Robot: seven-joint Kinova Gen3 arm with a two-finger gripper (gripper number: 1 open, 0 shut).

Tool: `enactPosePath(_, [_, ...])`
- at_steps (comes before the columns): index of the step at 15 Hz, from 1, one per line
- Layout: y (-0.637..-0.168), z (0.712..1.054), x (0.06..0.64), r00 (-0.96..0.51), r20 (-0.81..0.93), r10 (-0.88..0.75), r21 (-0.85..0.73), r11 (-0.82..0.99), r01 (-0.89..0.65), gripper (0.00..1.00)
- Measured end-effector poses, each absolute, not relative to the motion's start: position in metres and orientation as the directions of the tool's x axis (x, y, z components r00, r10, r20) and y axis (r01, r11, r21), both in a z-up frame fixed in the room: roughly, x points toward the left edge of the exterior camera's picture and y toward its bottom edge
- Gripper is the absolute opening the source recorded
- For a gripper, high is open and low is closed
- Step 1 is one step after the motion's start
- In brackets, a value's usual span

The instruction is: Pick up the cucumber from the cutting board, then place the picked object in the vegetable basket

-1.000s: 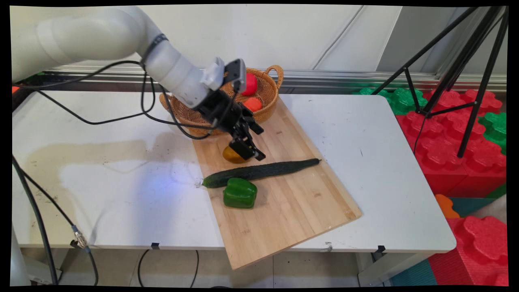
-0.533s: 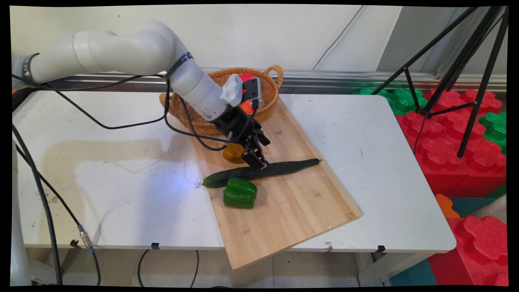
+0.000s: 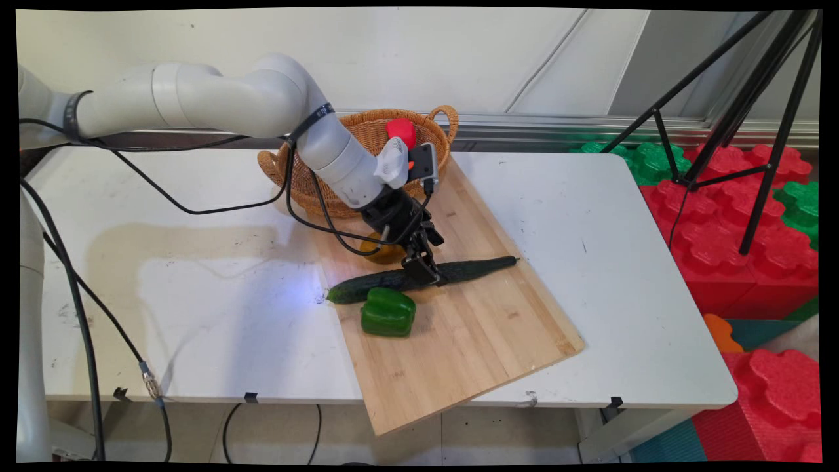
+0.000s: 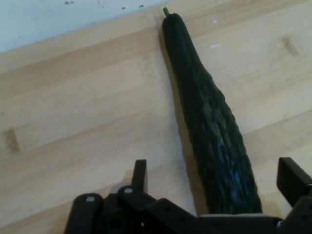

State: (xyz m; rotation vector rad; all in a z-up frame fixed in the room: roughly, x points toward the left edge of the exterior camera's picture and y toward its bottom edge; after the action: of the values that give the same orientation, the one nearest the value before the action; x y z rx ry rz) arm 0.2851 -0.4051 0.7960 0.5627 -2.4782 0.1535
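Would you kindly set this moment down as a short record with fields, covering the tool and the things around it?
tool: the tool, open, down at the cucumber, one finger on each side of it
cucumber: lying flat on the cutting board
green pepper: the green pepper sits just in front of the cucumber
yellow-brown item: the yellow-brown item is behind the tool, partly hidden
basket: the wicker basket at the board's far end holds a red item
table: the white table

The main view looks down from above the near side of the cutting board (image 3: 452,328) toward the wall. The hand view sits close above that board, sharing the cucumber (image 4: 209,117).
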Motion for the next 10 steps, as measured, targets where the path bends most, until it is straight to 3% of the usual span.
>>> enactPosePath(1, [-0.4056, 0.795, 0.2842, -0.739, 0.57, -0.359, 0.016, 0.904, -0.427, 1.0])
enactPosePath(2, [-0.4065, 0.7935, 0.2824, -0.74, 0.572, -0.354, 0.013, 0.906, -0.424, 0.0])
enactPosePath(10, [-0.4052, 0.7904, 0.279, -0.747, 0.574, -0.336, 0.002, 0.912, -0.409, 0.0])
